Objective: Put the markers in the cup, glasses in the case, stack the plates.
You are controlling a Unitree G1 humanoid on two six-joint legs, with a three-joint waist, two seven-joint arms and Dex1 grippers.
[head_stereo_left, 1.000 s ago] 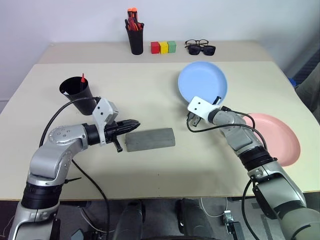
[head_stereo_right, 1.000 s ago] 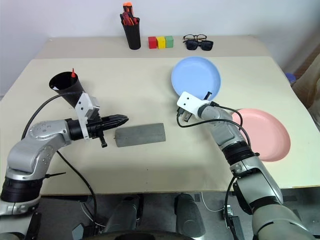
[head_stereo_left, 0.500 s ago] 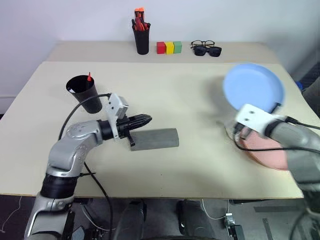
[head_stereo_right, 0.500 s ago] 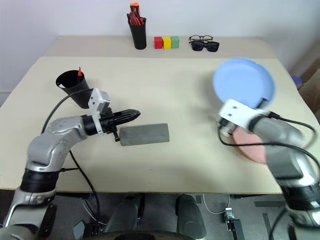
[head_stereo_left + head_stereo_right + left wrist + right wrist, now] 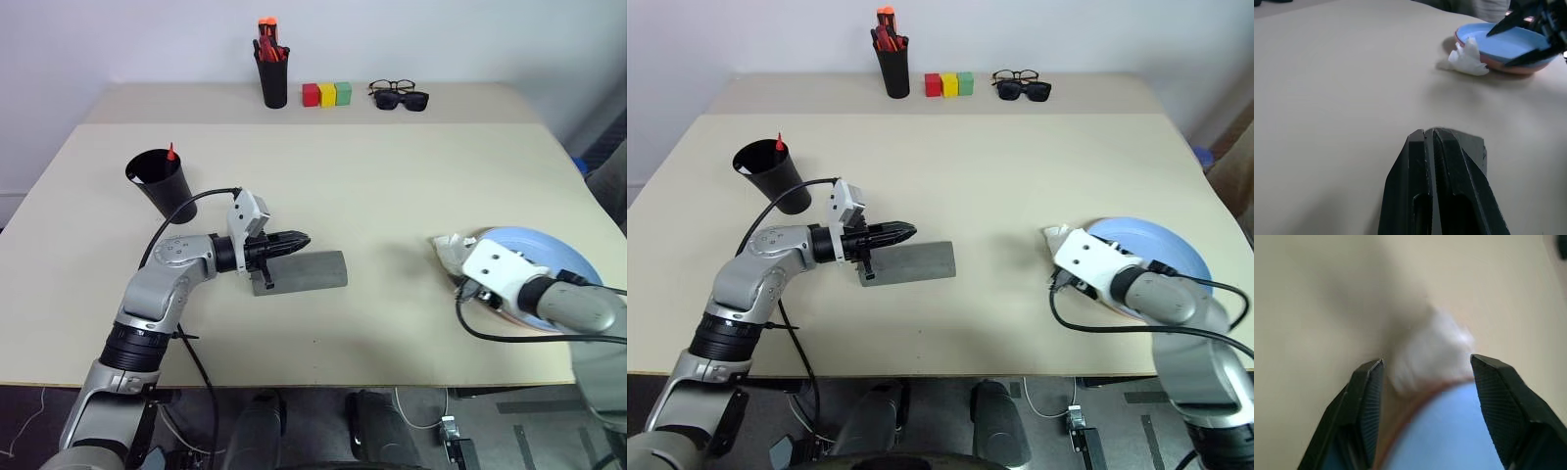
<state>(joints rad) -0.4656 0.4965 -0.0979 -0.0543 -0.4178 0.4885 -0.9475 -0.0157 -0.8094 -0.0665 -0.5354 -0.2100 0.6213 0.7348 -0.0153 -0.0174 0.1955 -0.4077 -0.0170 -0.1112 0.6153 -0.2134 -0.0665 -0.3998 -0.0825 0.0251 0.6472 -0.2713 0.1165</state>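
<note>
Plates first: the light blue plate [image 5: 537, 257] lies on top of the pink plate [image 5: 1508, 68], whose rim shows as a thin band under it, at the right side of the tabletop [image 5: 392, 196]. A crumpled white tissue [image 5: 451, 251] rests against the stack's far-left rim. The right hand [image 5: 1425, 377] stands at that rim with its two fingers spread wide, one on each side of the plate edge and the tissue, gripping nothing. The grey case [image 5: 306, 270] lies closed near the middle-left of the tabletop. The left hand [image 5: 299, 241] has its fingers pressed together, empty, with its tip over the case's upper left edge; whether it touches the case cannot be told. The black cup [image 5: 162, 183] stands further left, well apart from the case, with a red marker cap [image 5: 170, 152] poking above its rim. On the far strip of the tabletop stand a narrow black cup of red-orange pens [image 5: 271, 69], three blocks [image 5: 326, 94] in red, yellow and green, and eyeglasses with sunglasses [image 5: 398, 95] side by side.
</note>
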